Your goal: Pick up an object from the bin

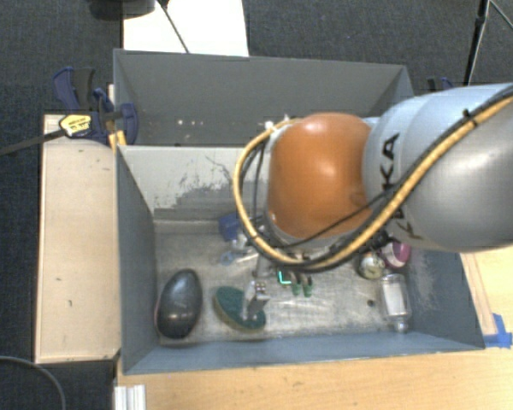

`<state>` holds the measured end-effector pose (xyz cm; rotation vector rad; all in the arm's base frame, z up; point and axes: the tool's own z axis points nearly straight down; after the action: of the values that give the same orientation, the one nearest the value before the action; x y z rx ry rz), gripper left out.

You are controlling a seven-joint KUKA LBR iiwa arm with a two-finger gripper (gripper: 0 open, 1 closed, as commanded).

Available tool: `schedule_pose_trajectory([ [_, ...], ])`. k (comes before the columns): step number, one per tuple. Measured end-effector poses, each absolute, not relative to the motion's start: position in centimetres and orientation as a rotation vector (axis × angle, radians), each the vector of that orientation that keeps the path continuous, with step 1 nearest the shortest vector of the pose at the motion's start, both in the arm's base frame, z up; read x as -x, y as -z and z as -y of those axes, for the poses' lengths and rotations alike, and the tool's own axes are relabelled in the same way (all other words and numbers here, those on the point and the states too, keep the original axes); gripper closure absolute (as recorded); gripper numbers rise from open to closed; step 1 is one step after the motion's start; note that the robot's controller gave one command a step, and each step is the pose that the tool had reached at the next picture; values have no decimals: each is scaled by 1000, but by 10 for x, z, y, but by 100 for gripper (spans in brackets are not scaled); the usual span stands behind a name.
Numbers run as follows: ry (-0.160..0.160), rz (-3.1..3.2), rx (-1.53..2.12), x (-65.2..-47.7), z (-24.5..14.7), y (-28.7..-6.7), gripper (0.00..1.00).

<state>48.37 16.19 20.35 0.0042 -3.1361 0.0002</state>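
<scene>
Camera view, bin [137,229]: grey metal, with a few loose things scattered on its floor.
Arm [462,178]: reaches in from the view's right and bends down over the bin's middle, its orange cover [316,173] facing up.
Dark oval lump [178,303]: front left corner, well apart from the tool.
Clear bottle [393,301]: front right, also well apart.
Green disc [238,307]: lies flat near the front wall, just left of and below the tool, its long axis roughly left to right.
End effector [258,295]: low at the disc's right edge. I cannot tell if it is spread or pressed together, or touching the disc.

Gripper [257,295] largely under the orange cover [316,173]; blue thing [230,226] and pink thing [401,252] half beneath the arm [462,173].
</scene>
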Motion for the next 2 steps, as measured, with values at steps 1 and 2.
schedule_pose_trajectory([
  [1, 5, 3139, 245, -480, -143, -72, 0],
  [2, 4, 3133, 283, -479, -147, -102, 0],
])
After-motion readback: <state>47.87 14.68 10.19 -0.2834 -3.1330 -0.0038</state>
